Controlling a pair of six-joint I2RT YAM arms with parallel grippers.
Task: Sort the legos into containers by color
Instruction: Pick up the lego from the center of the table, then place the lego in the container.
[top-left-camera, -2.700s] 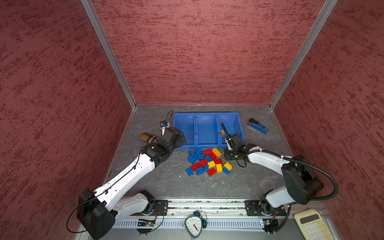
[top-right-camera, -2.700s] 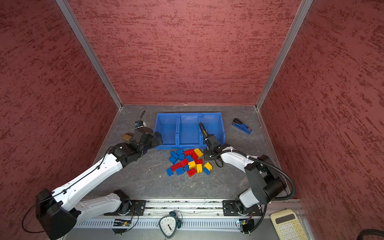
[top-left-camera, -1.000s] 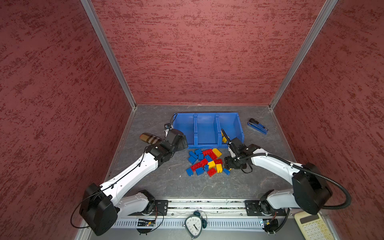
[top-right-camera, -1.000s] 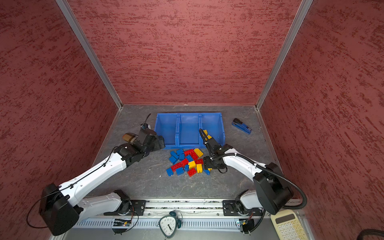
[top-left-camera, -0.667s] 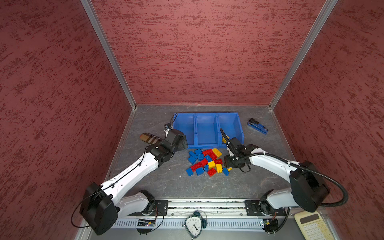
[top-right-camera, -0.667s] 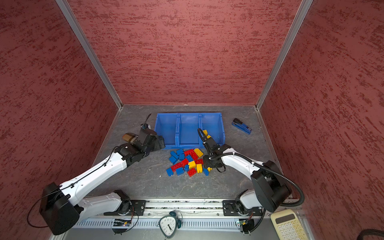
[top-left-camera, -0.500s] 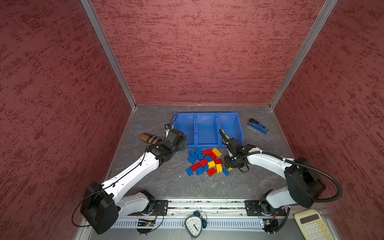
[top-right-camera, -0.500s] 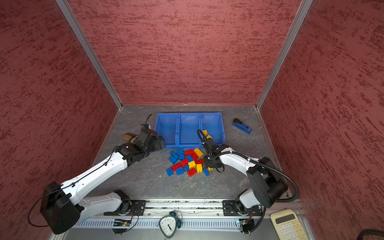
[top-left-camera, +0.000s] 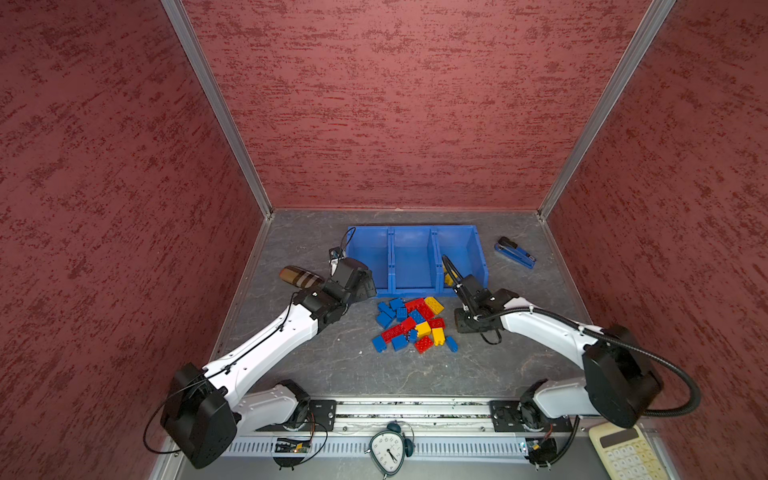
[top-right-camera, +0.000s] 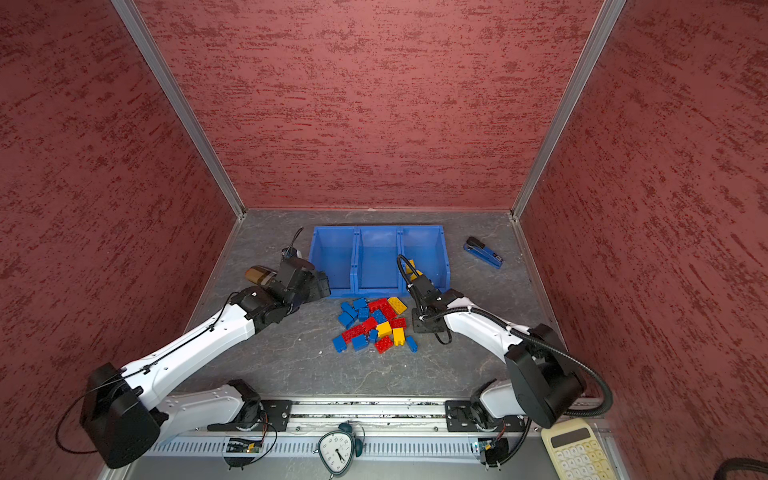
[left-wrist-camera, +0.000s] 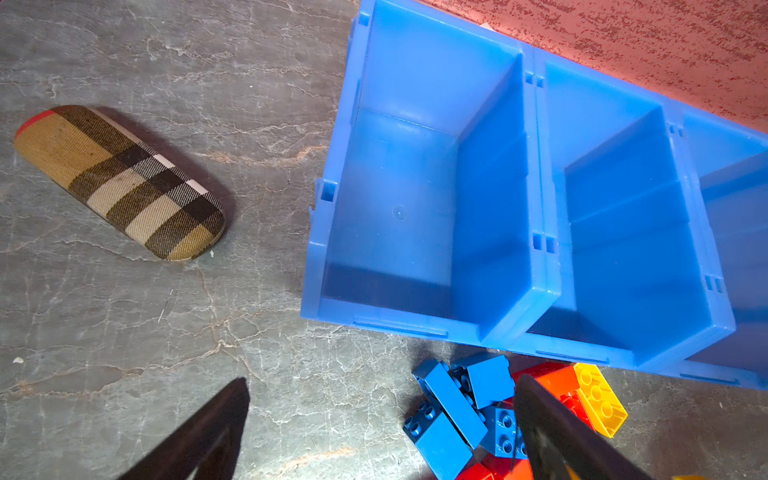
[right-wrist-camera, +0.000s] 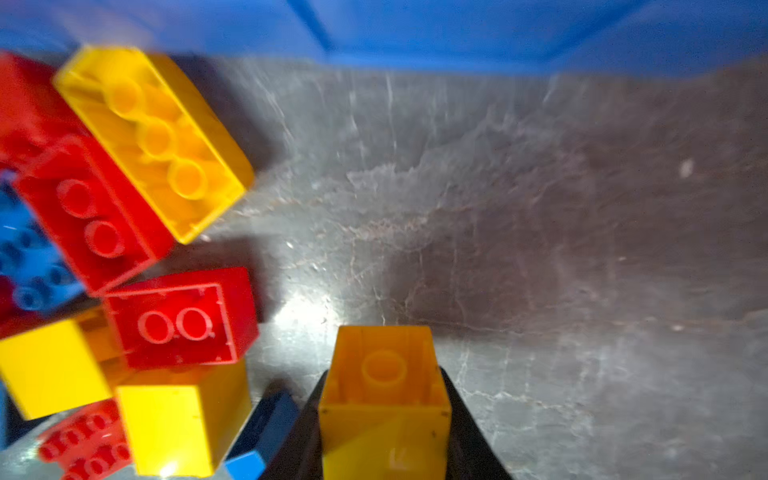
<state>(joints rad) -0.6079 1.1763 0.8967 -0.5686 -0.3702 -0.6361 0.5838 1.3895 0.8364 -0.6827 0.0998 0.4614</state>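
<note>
Pickup at the pile's edge: yellow brick (right-wrist-camera: 384, 415) in the right gripper (right-wrist-camera: 383, 376).
It's down low over the counter (right-wrist-camera: 540, 249), jaws clamped on either side of that square yellow brick, hollow underside facing the wrist camera; whether it touches the counter, can't tell. Just beside it sit the legos (top-left-camera: 411, 324), a loose heap of red, blue and yellow right in front of the containers (top-left-camera: 415, 232), 3 joined blue bins in a row. In both top views the end bin on the right arm's side holds a few yellow pieces (top-right-camera: 411, 266). Over at the other end, the left gripper (left-wrist-camera: 382, 380) hovers by the bin's front corner, jaws spread wide. Plaid glasses case (left-wrist-camera: 120, 183) lies nearby; stapler (top-left-camera: 515, 252) sits apart from the bins on the right arm's side.
</note>
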